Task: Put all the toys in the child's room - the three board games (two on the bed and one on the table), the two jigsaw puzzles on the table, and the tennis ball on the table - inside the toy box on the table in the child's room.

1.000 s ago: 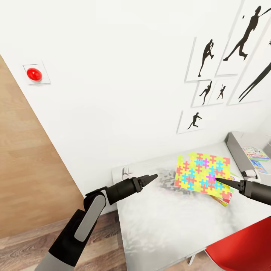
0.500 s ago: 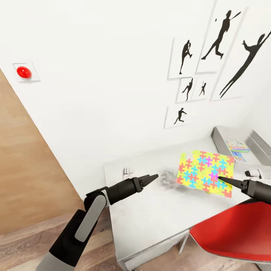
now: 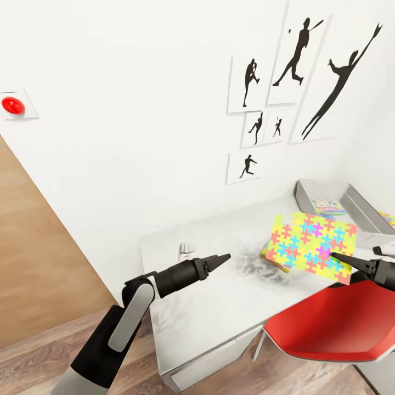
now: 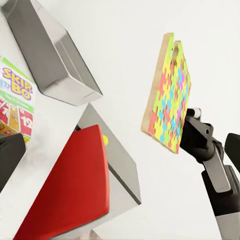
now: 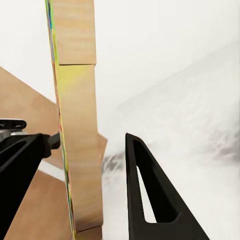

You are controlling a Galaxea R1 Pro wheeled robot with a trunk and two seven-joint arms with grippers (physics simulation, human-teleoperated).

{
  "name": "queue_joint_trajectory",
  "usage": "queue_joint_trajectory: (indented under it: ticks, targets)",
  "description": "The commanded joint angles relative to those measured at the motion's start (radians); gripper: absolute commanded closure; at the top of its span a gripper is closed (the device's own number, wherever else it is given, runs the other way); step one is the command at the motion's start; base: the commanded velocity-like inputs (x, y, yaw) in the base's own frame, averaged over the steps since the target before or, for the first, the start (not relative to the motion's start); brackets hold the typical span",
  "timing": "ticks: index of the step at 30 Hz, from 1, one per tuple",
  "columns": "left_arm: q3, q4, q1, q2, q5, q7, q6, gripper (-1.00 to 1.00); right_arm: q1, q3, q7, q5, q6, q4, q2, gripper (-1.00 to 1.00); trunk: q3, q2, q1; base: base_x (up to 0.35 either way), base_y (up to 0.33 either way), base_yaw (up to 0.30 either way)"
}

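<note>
My right gripper (image 3: 336, 256) is shut on a jigsaw puzzle (image 3: 312, 247), a thin board of yellow, pink, blue and green pieces, held tilted above the table (image 3: 219, 307). In the left wrist view the puzzle (image 4: 170, 95) looks like one thick board, with the right gripper (image 4: 189, 120) on its edge. The grey toy box (image 3: 359, 206) stands at the back right with a printed game box (image 3: 327, 206) inside. A green Skip-Bo box (image 4: 15, 100) lies beside the toy box (image 4: 50, 55). My left gripper (image 3: 224, 257) hovers open over the table's middle, holding nothing.
A red chair (image 3: 334, 323) is pushed in at the table's front right, right under my right arm. A small white object (image 3: 186, 252) lies on the table near the wall. Wood-plank floor (image 3: 33, 351) lies to the left. Black player silhouettes (image 3: 296, 55) hang on the wall.
The whole view has shifted, showing more of the table front, the chair and the toy box. The puzzle stays in my right gripper and looks higher off the table. My left arm holds its pose.
</note>
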Motion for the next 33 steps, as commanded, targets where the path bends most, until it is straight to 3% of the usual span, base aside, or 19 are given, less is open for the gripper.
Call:
queue_joint_trajectory:
  ticks: [1,13,26,33]
  targets:
    - [0.001,-0.002,-0.001,-0.001,0.009,0.008,0.015,-1.00,-0.001,-0.003,0.002,-0.001,0.006,-0.001,0.000,1.00,-0.001,-0.001,0.000,-0.002,-0.002,-0.010]
    - [0.000,-0.063,0.004,-0.002,0.004,0.050,0.053,-1.00,0.025,-0.013,0.002,0.000,0.006,-0.054,0.006,1.00,-0.001,-0.001,0.000,0.000,-0.005,0.060]
    - [-0.007,-0.079,0.005,-0.005,0.002,0.089,0.055,-1.00,0.056,-0.040,0.001,0.000,0.006,-0.104,0.001,1.00,-0.003,-0.001,0.000,0.000,-0.217,0.195]
    - [-0.004,-0.081,0.005,-0.006,0.002,0.095,0.055,-1.00,0.057,-0.061,0.010,-0.018,-0.048,-0.106,-0.001,1.00,-0.003,-0.001,0.000,0.000,-0.070,0.025]
